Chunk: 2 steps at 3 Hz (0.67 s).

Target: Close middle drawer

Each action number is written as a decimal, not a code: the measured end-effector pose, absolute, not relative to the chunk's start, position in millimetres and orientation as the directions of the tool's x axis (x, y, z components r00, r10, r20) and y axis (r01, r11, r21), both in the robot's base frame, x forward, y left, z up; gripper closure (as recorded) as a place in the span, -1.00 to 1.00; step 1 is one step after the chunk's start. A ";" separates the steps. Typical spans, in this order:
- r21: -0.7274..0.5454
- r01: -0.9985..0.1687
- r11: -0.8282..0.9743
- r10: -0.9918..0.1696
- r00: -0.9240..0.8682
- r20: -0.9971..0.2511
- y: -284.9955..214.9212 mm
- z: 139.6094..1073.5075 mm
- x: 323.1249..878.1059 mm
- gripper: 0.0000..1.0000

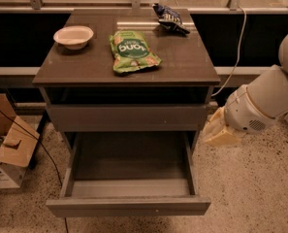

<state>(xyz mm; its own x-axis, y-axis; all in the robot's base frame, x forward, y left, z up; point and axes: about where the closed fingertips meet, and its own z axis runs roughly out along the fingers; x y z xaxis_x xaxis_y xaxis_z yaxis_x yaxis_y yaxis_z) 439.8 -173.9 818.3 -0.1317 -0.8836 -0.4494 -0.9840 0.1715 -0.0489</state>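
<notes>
Your middle drawer stands open, projecting toward the camera below the topmost drawer front. On the cabinet top you have a bowl at back left, a snack bag at centre, and a second packet behind it to the right. The gripper hangs just beside the cabinet's right side, level with the drawer opening. A cardboard box sits on the floor to the left.

plastic end effector nr wood drawer

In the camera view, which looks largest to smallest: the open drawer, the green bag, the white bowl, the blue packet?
1. Open grey-brown wooden middle drawer.
2. Green plastic snack bag.
3. Round white bowl and dark blue crumpled packet look alike; unranked.
The pale hand hangs right of the cabinet.
</notes>
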 end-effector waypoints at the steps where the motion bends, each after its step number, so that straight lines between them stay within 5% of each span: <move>1: -0.022 -0.986 0.164 -0.876 -0.136 -0.463 -161.3 785.0 440.3 1.00; 2: -0.015 -0.984 0.178 -0.861 -0.148 -0.487 -154.0 730.2 438.1 1.00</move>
<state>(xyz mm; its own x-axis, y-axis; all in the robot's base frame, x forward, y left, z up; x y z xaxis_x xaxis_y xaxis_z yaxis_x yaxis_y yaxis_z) 438.1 -154.0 730.2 -0.1481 -0.8607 -0.4872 -0.9839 0.1778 -0.0151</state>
